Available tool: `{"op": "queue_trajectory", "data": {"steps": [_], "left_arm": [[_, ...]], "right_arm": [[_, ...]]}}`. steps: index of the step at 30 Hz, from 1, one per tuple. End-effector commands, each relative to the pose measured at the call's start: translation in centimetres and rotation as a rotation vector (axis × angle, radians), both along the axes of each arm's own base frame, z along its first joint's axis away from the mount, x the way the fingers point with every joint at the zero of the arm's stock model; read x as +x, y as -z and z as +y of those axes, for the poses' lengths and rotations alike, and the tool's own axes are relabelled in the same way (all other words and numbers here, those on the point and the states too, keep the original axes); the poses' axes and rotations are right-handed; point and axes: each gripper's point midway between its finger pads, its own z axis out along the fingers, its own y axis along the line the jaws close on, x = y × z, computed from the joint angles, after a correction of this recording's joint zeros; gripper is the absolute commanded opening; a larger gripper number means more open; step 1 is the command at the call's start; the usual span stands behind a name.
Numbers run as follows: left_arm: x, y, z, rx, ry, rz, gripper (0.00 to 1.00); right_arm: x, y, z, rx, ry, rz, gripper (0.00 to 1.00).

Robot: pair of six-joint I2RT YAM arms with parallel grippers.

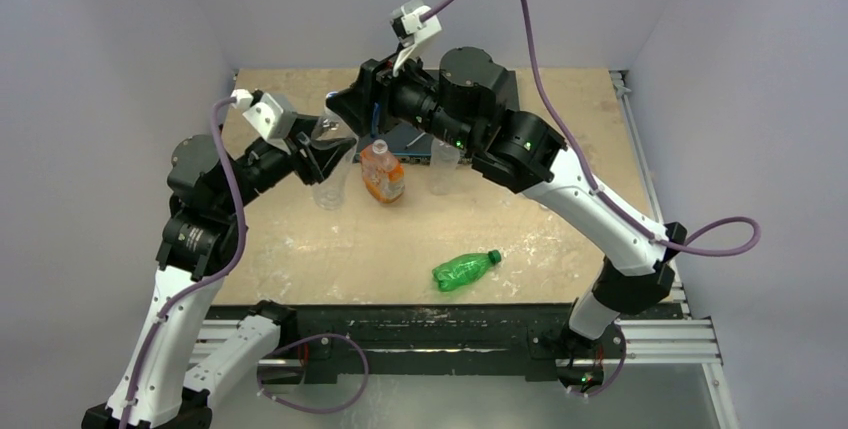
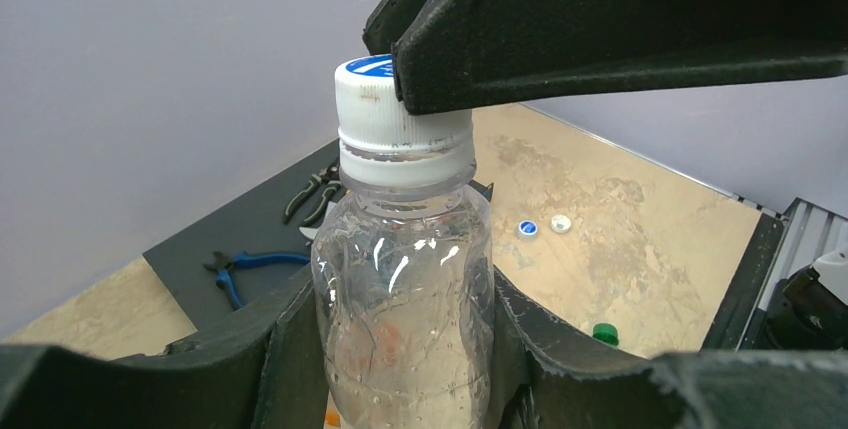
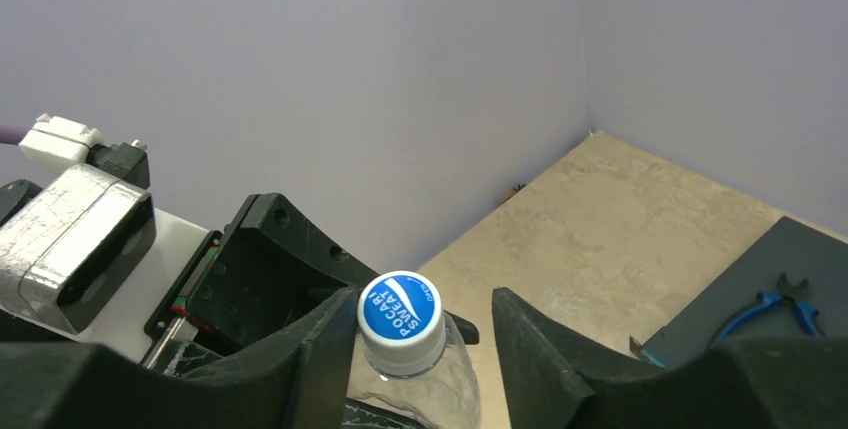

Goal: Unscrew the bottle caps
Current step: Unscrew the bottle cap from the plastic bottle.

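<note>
A clear crinkled bottle point(image 2: 400, 289) stands upright between my left gripper's point(image 2: 400, 359) fingers, which are shut on its body. Its cap point(image 2: 400, 119) is white with a blue top and sits on the neck. My right gripper point(image 3: 423, 304) is around that cap point(image 3: 401, 317): the left finger touches it and the right finger point(image 3: 545, 349) stands apart, so the jaws are open. In the top view both grippers meet at the back left, the right point(image 1: 345, 114) one above the left. Two loose caps lie on the table: blue-faced point(image 2: 527, 228), white point(image 2: 561, 222).
A squat orange-label bottle point(image 1: 382, 174) and a second clear bottle point(image 1: 443, 167) stand beside the held one. A green bottle point(image 1: 465, 269) lies on its side near the front. Blue pliers point(image 2: 250, 264) and black pliers point(image 2: 315, 189) lie on a dark mat point(image 2: 230, 229).
</note>
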Motion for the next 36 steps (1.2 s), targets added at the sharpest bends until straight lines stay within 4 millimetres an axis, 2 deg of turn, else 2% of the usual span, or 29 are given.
{"op": "queue_trajectory", "data": {"steps": [1, 3, 7, 10, 15, 19, 21, 26, 31, 33, 36], "left_arm": [[0.2, -0.5, 0.6, -0.002, -0.036, -0.027, 0.00], [0.2, -0.5, 0.5, -0.006, -0.032, -0.024, 0.00], [0.1, -0.7, 0.5, -0.006, -0.027, -0.024, 0.00], [0.0, -0.8, 0.3, -0.010, -0.016, -0.021, 0.00], [-0.3, -0.7, 0.1, -0.012, 0.002, -0.012, 0.00], [-0.5, -0.9, 0.0, -0.014, 0.015, -0.015, 0.00], [-0.8, -1.1, -0.2, -0.021, 0.030, -0.014, 0.00], [-2.7, -1.8, -1.6, -0.058, 0.155, -0.012, 0.00], [-6.4, -3.2, -3.6, -0.108, 0.382, 0.012, 0.00], [-7.7, -3.9, -4.0, -0.132, 0.456, 0.021, 0.00], [-9.6, -4.9, -4.5, -0.168, 0.562, 0.035, 0.00]], "right_arm": [[-0.6, -2.4, 0.2, 0.087, -0.024, 0.004, 0.51], [-0.8, -2.1, 0.4, 0.088, -0.036, 0.015, 0.48], [-0.9, -1.7, 0.5, 0.081, -0.041, 0.021, 0.64], [-0.6, -1.7, 0.6, 0.080, -0.032, 0.022, 0.65], [-0.7, -1.6, 1.3, 0.089, -0.055, 0.031, 0.50], [-1.1, -1.6, 1.8, 0.092, -0.089, 0.032, 0.26], [-1.1, -1.8, 1.8, 0.092, -0.089, 0.023, 0.17], [-2.2, -3.1, 0.8, 0.097, -0.131, -0.049, 0.10], [-4.9, -4.6, -0.9, 0.108, -0.275, -0.146, 0.02], [-6.2, -5.1, -1.7, 0.122, -0.368, -0.177, 0.01], [-9.3, -6.0, -2.9, 0.159, -0.547, -0.246, 0.00]]}}
